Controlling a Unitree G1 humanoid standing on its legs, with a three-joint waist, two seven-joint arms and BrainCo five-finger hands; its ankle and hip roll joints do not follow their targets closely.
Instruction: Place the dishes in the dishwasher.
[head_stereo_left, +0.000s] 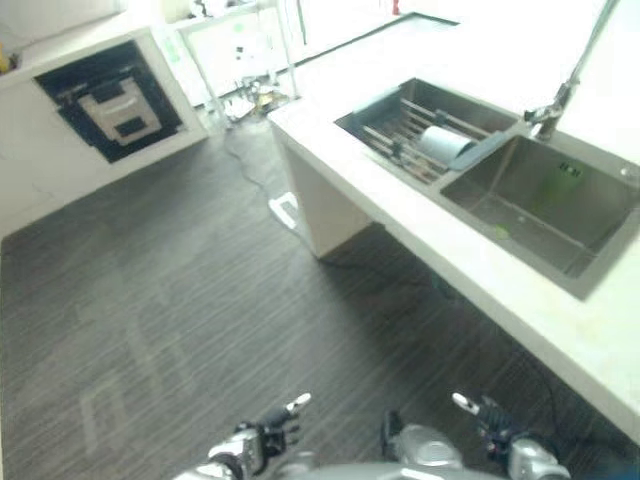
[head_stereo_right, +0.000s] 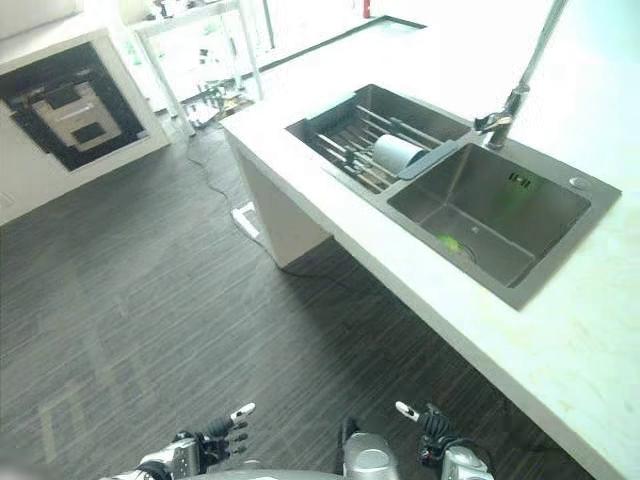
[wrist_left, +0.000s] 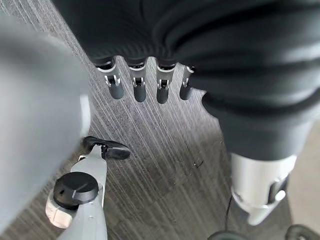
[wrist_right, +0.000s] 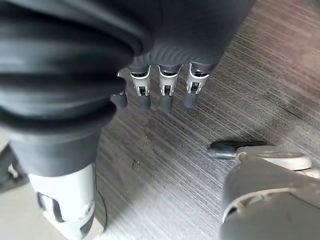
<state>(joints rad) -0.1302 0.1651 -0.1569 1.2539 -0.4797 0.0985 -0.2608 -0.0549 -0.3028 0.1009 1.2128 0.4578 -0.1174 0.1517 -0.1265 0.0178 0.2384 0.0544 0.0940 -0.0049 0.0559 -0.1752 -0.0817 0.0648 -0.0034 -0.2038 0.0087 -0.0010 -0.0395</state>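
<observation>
L hand (head_stereo_left: 262, 440) & R hand (head_stereo_left: 500, 435): fingers slack, empty, low over floor | cup on its side in sink rack (head_stereo_right: 345, 135) | risk: round cup slips from fingers, rack wires snag.

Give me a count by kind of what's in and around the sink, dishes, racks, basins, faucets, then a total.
White dish lying in the rack: 1
Dish rack in the left basin: 1
Sink basins: 2
Faucet: 1
Total: 5
Both hands, left hand and right hand, hang low over the floor, holding nothing.
</observation>
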